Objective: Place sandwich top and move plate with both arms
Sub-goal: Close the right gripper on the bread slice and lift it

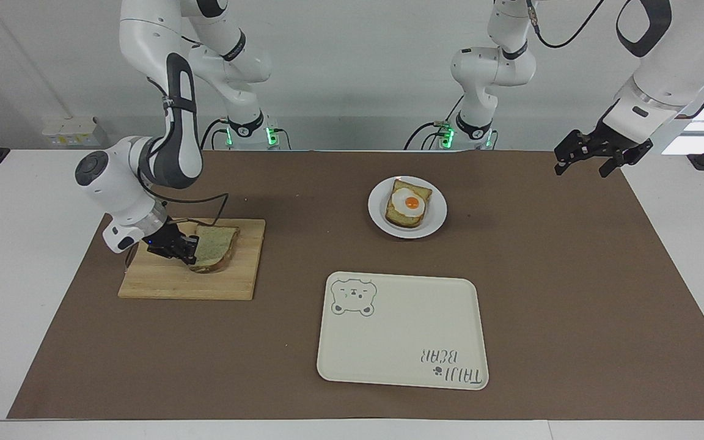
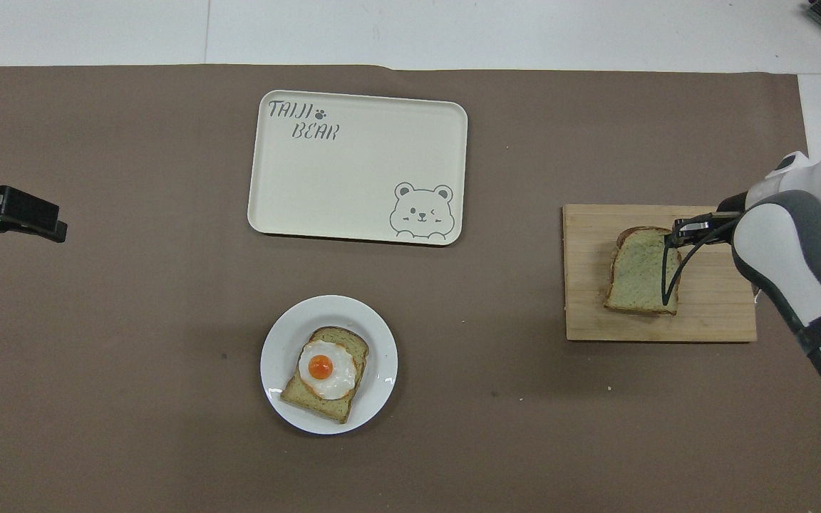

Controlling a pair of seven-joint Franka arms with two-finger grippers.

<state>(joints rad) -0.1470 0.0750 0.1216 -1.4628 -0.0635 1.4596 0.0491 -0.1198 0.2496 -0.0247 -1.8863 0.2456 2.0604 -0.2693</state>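
Note:
The sandwich top (image 1: 216,247) (image 2: 641,270), a pale green slice with brown crust, hangs slightly lifted over the wooden cutting board (image 1: 162,284) (image 2: 710,320). My right gripper (image 1: 188,250) (image 2: 675,235) is shut on the slice's edge, low over the board. The small round white plate (image 1: 434,223) (image 2: 279,356) holds a darker toast slice with a fried egg (image 1: 412,201) (image 2: 325,368). My left gripper (image 1: 589,160) (image 2: 26,217) waits open in the air over the brown mat's edge at the left arm's end, holding nothing.
A cream rectangular tray (image 1: 401,342) (image 2: 360,178) with a bear drawing lies farther from the robots than the plate. A brown mat (image 1: 547,293) covers the tabletop. The cutting board sits toward the right arm's end.

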